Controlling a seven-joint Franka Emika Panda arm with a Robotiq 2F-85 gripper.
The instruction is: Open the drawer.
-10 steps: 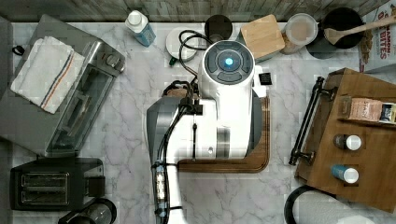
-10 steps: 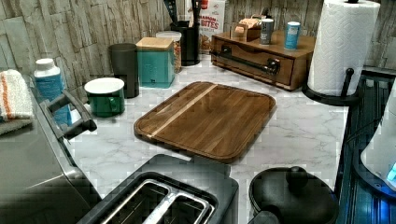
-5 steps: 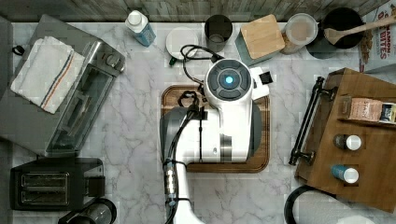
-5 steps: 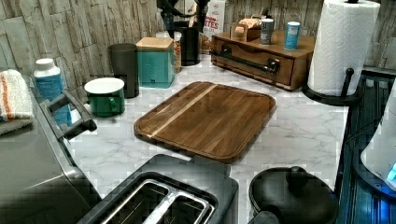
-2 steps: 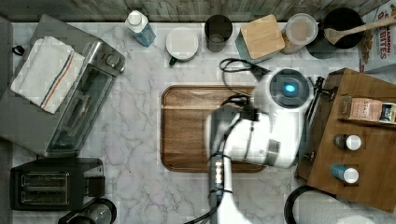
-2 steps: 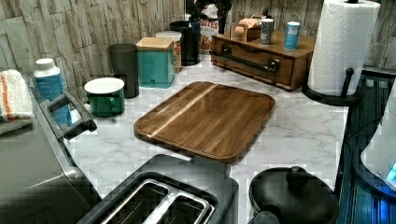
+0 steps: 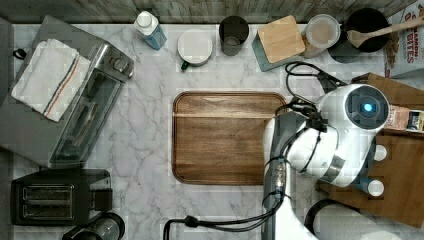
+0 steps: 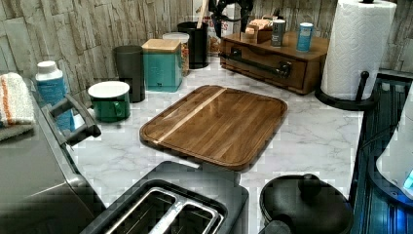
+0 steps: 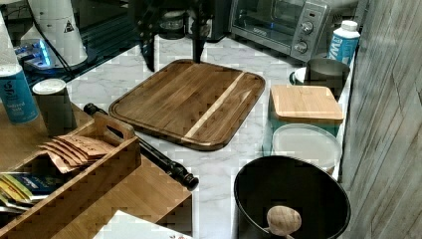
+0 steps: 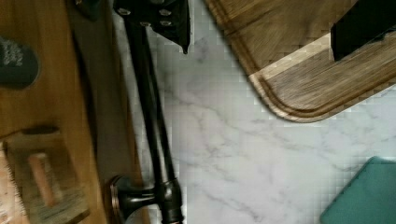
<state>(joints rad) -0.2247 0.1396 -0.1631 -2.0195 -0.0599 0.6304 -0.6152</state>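
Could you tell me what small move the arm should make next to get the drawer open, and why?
Probably a short shift toward the drawer to bring the handle between the fingers. In the wrist view the gripper is open, one finger sitting right by the black bar and the other over the cutting board, so nothing is grasped yet. The drawer looks fully closed.

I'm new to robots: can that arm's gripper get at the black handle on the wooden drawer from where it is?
Probably yes. The open gripper hangs by the handle, one finger over the bar, nothing between.

A wooden cutting board (image 7: 227,137) lies beside a toaster oven (image 7: 75,107).
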